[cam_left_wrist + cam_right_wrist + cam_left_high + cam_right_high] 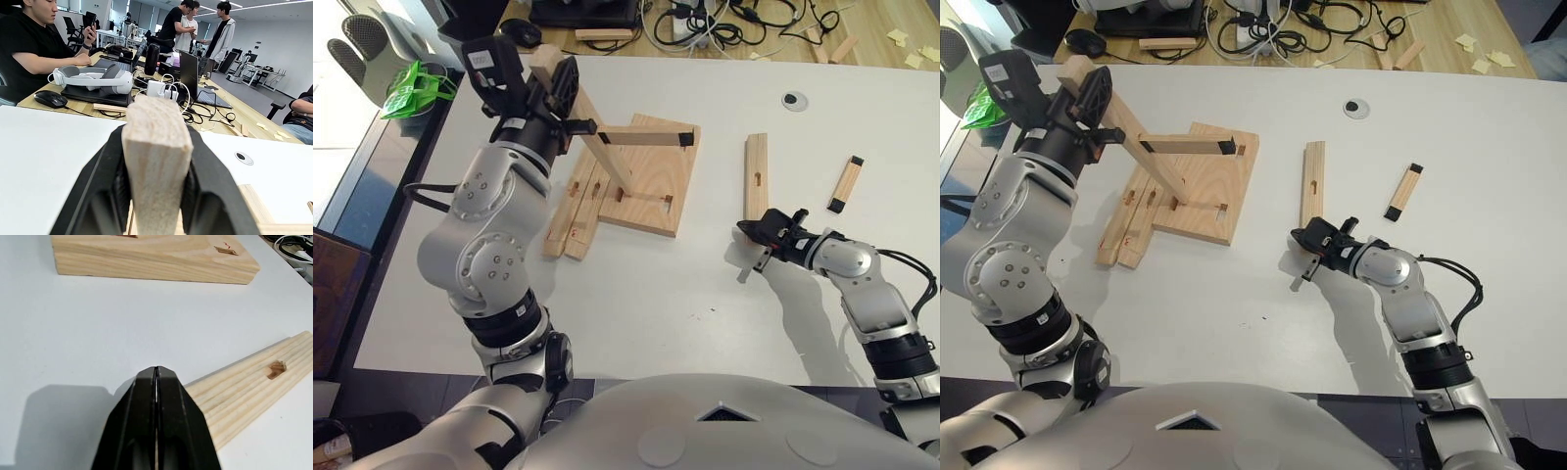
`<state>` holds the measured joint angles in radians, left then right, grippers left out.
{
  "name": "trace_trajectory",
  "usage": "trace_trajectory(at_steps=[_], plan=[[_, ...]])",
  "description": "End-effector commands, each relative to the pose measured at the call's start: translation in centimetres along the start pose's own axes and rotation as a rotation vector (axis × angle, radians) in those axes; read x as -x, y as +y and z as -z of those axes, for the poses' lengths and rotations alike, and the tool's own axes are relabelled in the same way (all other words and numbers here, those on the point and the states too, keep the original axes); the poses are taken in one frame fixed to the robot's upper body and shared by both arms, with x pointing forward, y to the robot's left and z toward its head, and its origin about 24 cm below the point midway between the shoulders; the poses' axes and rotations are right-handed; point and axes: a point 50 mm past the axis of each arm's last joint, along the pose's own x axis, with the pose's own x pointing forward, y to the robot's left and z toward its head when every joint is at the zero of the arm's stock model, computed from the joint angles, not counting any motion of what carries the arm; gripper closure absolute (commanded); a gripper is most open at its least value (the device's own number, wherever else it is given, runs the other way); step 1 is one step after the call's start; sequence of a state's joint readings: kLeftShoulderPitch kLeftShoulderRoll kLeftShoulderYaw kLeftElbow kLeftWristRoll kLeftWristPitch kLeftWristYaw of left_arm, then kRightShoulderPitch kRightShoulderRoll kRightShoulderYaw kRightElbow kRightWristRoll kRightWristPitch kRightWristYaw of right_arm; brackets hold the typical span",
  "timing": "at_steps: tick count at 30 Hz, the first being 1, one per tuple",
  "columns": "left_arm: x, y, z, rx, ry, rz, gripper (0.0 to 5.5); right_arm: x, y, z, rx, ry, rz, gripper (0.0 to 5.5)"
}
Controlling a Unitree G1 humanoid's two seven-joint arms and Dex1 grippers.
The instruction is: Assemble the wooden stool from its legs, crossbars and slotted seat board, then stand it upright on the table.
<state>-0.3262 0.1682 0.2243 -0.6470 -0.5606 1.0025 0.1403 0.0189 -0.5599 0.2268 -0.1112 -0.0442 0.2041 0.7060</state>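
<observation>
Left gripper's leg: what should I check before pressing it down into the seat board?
1. Grip: left gripper clamped on the leg: ok.
2. Lower end of the leg at a slot in the seat board: ok.
3. Fully seated in the slot: cannot tell.
4. Stands upright: not ok, it is tilted.
5. The crossbar joined to it: looks ok.
6. The right gripper free to help: ok, shut and empty over the loose leg.

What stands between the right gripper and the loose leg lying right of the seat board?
Nothing visible. The right gripper, shut, sits low over the near end of the loose leg. The short crossbar lies farther right, clear of both.
</observation>
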Motion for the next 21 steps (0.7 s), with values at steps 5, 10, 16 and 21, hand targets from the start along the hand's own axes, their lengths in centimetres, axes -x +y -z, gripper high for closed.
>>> trace_trajectory(at_steps=[5, 10, 16, 21], plan=[[0.79, 0.92, 0.48, -0.072, 0.043, -0.022, 4.48, 0.36, 0.38, 0.66, -0.041, 0.017, 0.000, 5.50], [0.86, 1.08, 0.66, -0.082, 0.049, -0.026, 4.48, 0.37, 0.37, 0.62, -0.039, 0.016, 0.003, 5.50], [1.09, 1.20, 0.58, -0.078, 0.043, -0.038, 4.48, 0.34, 0.28, 0.64, -0.037, 0.017, 0.002, 5.50], [1.22, 0.92, 0.46, -0.060, 0.034, -0.038, 4.48, 0.39, 0.25, 0.67, -0.031, 0.019, 0.004, 5.50]])
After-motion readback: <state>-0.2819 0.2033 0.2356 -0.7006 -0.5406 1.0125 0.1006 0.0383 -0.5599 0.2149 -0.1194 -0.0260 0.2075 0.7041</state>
